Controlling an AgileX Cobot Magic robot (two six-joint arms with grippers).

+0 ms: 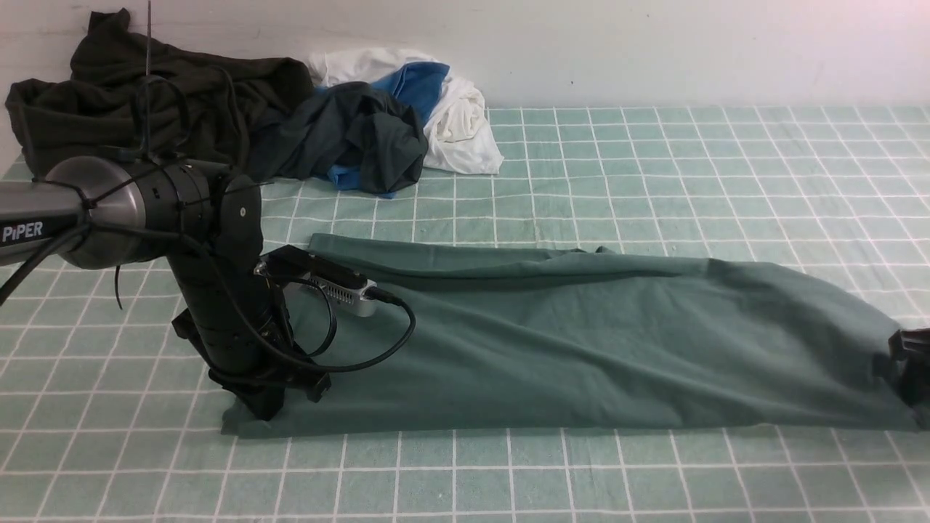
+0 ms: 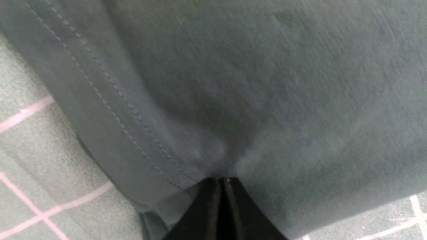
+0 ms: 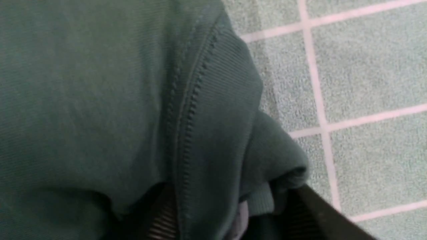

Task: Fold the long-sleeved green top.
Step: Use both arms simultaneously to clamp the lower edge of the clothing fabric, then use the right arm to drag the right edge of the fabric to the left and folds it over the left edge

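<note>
A large, plain teal-green knit long-sleeved top point(image 1: 581, 341) lies on a tabletop covered with a pale green cloth checked in white lines point(image 1: 654, 181). The top is already gathered into one long flat band, and its long axis runs from side to side across the robot's front, from its left arm to its right.

The black left claw point(image 1: 272, 399) stands on the near corner of the band's left end. In the left wrist view its two fingers are pressed tight together at a stitched hem, and the fabric puckers toward their tips, so it appears to be pressing on the cloth, not pinching it.

The black right claw point(image 1: 912, 367) is only partly in the front view, at the band's far right end. In the right wrist view its fingers stand apart with the ribbed hem band point(image 3: 227, 83) and a roll of fabric bunched between them. They do not yet grasp the cloth but merely straddle it.

Each arm therefore sits at its own end of the garment, with the whole length stretched between them. Neither arm is near the middle. The next fold most likely brings one end over the other along this long axis, and for that only the moving end needs a firm hold.

Well apart, at the back left of the tabletop, lie a crumpled olive-black garment point(image 1: 145, 94), a dark grey-and-blue garment point(image 1: 356, 138) and a white one point(image 1: 458, 123).
</note>
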